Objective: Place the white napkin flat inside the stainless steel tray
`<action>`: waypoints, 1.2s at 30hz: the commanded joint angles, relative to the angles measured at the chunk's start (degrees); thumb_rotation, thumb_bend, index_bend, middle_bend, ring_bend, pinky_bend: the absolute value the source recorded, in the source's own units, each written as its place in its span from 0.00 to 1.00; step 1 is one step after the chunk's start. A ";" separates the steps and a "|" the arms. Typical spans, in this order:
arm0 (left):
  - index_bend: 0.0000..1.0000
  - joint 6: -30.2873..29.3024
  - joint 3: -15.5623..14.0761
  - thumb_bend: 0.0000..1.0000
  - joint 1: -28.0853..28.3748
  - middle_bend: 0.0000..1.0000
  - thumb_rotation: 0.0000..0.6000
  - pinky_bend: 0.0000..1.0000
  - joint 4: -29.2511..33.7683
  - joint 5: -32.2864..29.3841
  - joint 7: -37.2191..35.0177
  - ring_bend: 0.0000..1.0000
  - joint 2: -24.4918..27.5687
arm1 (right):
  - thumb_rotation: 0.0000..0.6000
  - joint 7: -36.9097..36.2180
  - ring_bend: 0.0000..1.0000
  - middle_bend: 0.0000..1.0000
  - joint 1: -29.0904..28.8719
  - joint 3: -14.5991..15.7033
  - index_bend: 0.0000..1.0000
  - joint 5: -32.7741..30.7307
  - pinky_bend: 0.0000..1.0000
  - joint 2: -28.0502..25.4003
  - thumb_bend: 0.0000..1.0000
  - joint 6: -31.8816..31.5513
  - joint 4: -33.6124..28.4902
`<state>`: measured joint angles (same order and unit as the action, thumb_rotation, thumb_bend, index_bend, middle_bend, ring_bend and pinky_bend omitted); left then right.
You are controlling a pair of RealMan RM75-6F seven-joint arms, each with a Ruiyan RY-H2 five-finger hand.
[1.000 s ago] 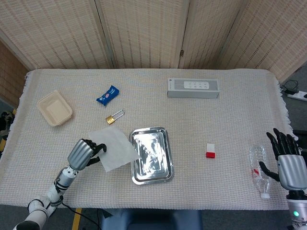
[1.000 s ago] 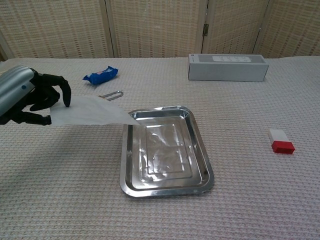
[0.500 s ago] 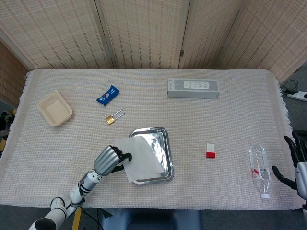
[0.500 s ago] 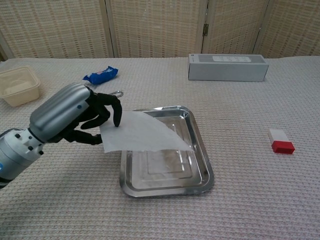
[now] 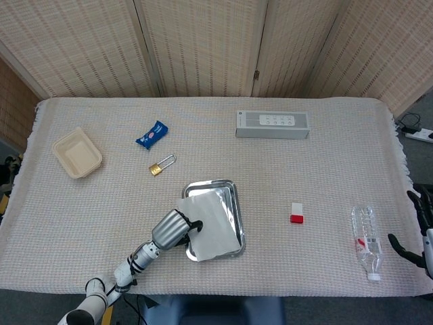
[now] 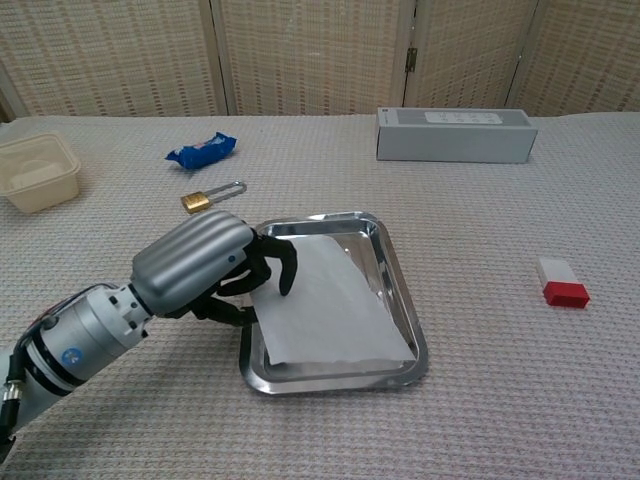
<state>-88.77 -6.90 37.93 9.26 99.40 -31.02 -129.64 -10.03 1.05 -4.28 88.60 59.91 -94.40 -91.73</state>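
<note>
The white napkin point(image 5: 211, 225) point(image 6: 326, 308) lies over the middle of the stainless steel tray point(image 5: 232, 193) point(image 6: 392, 270), covering most of its floor. My left hand point(image 5: 173, 231) point(image 6: 201, 263) is at the tray's left rim and pinches the napkin's left edge between dark fingertips point(image 6: 285, 272). My right hand point(image 5: 421, 225) shows only as a few spread fingers at the right edge of the head view, holding nothing; the chest view does not show it.
A brass padlock point(image 5: 161, 166) point(image 6: 207, 198), a blue snack packet point(image 5: 153, 134) point(image 6: 201, 150) and a beige container point(image 5: 77, 153) point(image 6: 36, 172) lie left and behind. A grey box point(image 5: 272, 124) point(image 6: 455, 133) stands at the back. A red-white block point(image 5: 296, 212) point(image 6: 561, 281) and a plastic bottle point(image 5: 364, 241) lie to the right.
My left hand carried the napkin rightward from the table over the tray and lowered it onto the tray floor. My right hand drew back toward the right edge.
</note>
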 commanded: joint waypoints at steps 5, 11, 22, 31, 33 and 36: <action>0.54 1.98 0.33 0.51 1.50 1.00 1.00 1.00 0.09 -0.61 0.52 0.99 -0.36 | 1.00 -0.24 0.00 0.00 0.09 -0.19 0.00 -0.16 0.00 -0.20 0.33 0.01 -0.15; 0.30 2.27 0.38 0.51 1.97 1.00 1.00 1.00 -1.07 -0.87 1.40 0.99 -0.24 | 1.00 0.27 0.00 0.00 0.10 -0.46 0.00 -0.56 0.00 -0.07 0.33 0.14 -0.09; 0.09 3.66 0.65 0.20 1.72 1.00 1.00 1.00 -0.16 -1.75 2.27 0.98 0.55 | 1.00 1.48 0.00 0.00 0.22 -0.89 0.00 -0.54 0.00 0.55 0.33 -0.40 -0.15; 0.01 3.91 1.15 0.15 4.20 1.00 1.00 1.00 1.64 -1.98 8.01 0.98 2.16 | 1.00 0.59 0.00 0.00 0.34 -0.95 0.00 -0.16 0.00 0.22 0.32 -0.62 0.04; 0.00 3.95 0.89 0.14 4.62 1.00 1.00 1.00 2.30 -1.68 9.47 0.98 2.98 | 1.00 0.48 0.00 0.00 0.22 -0.92 0.00 -0.16 0.00 0.17 0.32 -0.31 0.19; 0.00 4.02 0.57 0.13 5.05 1.00 1.00 1.00 3.66 -1.30 11.66 0.98 4.06 | 1.00 0.51 0.00 0.00 0.17 -0.87 0.00 0.04 0.00 0.16 0.33 -0.23 0.08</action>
<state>-84.79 -6.13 42.64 12.23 97.85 -20.26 -126.20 -9.52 1.23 -5.16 88.63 60.07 -94.64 -91.63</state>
